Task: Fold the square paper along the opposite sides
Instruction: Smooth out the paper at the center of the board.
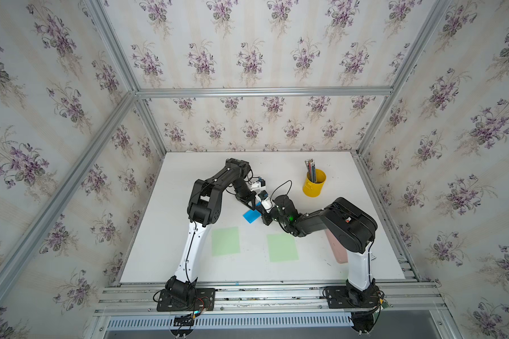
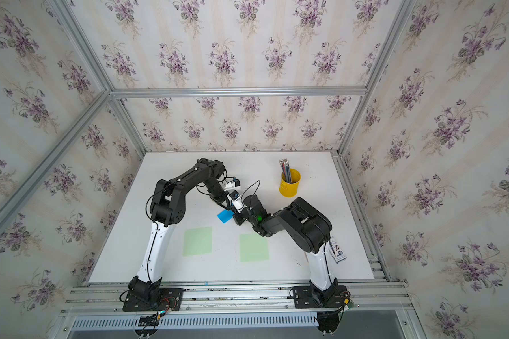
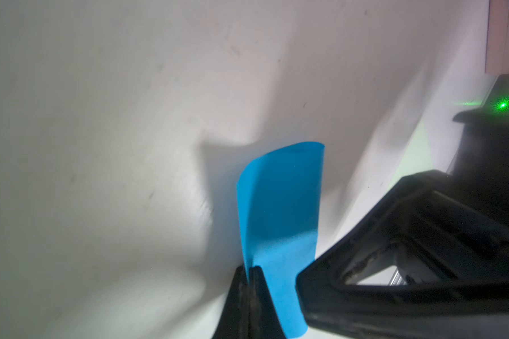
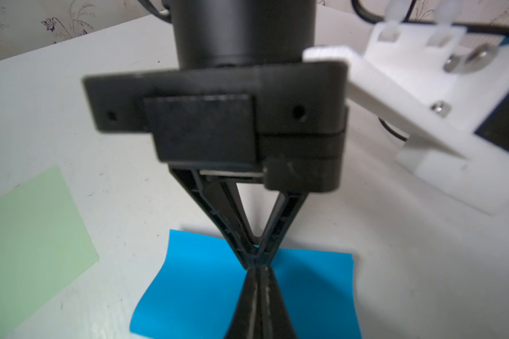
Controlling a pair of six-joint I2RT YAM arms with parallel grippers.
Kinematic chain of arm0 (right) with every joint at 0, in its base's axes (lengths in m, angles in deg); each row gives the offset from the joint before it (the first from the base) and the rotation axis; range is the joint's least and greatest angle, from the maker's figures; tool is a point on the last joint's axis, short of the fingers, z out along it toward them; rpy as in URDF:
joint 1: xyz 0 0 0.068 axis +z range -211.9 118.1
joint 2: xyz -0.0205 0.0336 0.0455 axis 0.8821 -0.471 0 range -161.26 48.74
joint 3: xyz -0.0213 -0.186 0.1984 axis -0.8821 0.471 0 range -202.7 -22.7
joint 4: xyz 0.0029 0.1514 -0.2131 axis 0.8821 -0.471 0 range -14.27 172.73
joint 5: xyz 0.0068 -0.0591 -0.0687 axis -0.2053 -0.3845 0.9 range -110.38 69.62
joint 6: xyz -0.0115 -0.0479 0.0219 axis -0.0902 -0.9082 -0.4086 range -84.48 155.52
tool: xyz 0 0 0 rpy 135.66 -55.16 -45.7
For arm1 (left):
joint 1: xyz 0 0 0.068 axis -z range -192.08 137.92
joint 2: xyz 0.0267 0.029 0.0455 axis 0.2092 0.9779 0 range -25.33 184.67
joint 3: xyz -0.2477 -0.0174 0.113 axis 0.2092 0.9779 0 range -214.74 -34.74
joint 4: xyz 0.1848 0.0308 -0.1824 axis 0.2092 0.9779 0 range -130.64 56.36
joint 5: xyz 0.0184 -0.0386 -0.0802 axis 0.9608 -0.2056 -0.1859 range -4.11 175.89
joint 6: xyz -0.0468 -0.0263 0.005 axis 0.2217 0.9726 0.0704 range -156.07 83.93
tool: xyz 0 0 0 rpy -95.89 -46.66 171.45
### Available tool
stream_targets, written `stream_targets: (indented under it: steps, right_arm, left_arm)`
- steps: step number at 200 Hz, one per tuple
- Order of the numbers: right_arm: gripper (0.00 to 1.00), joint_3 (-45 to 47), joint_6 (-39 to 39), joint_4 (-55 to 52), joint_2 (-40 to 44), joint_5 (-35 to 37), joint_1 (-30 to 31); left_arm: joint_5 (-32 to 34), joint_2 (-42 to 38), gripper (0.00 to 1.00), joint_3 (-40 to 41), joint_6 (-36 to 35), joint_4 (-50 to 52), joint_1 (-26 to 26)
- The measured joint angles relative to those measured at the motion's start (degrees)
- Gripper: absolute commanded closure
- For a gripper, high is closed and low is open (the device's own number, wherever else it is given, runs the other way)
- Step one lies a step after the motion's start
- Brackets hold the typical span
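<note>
The square paper is blue and lies mid-table, where both arms meet. In the left wrist view my left gripper is shut on one edge of the paper, which curls up from between the fingertips. My right gripper is shut, its tip right against the left gripper's tip over the paper. Nothing shows between the right fingers. In a top view the left gripper comes from the far side and the right gripper from the right.
Two light green paper squares lie on the white table nearer the front. A yellow cup of pencils stands at the back right. A pink flat object lies under the right arm.
</note>
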Motion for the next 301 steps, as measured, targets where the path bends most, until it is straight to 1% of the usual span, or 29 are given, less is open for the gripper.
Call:
stream_targets:
  steps: [64,134,156,239,271,301]
  right_arm:
    - [1.00,-1.0,1.2,-0.2,-2.0,0.4,0.7]
    - [1.00,-0.6,0.7,0.0,-3.1,3.3,1.9]
    - [1.00,0.3,-0.1,0.1,-2.4,5.0,2.5]
    - [1.00,6.7,-0.5,2.3,1.4,7.5,3.5]
    - [1.00,5.1,-1.5,-2.8,4.2,7.6,3.5]
    - [1.00,2.6,-1.4,-2.0,4.8,6.1,3.7]
  left_arm:
    - [-0.1,0.0,1.00,0.0,0.0,0.0,-0.2]
    - [-0.2,0.5,1.00,-0.4,0.7,0.2,-0.7]
    - [-0.3,0.6,1.00,-0.5,1.6,0.3,-0.9]
    - [-0.5,0.9,1.00,-0.9,2.1,0.6,-1.2]
    - [0.0,0.7,1.00,-0.9,2.1,0.2,-1.3]
    - [0.1,0.6,1.00,-0.6,2.5,-0.1,-1.4]
